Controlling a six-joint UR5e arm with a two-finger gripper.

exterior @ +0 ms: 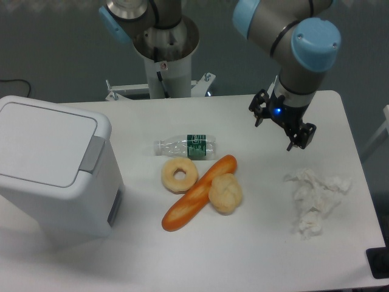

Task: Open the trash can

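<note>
The trash can (51,170) is a large white boxy bin at the left of the table. Its flat lid (42,143) is down, and a grey push tab (92,153) sits on its right edge. My gripper (281,126) hangs over the right half of the table, far to the right of the bin. Its two black fingers are spread apart and hold nothing. It touches nothing.
A clear plastic bottle (185,146) lies on its side mid-table. In front of it are a bagel (179,174), a long orange baguette (199,192) and a round bun (225,193). Crumpled white tissue (315,201) lies at the right. The arm's base (164,55) stands behind.
</note>
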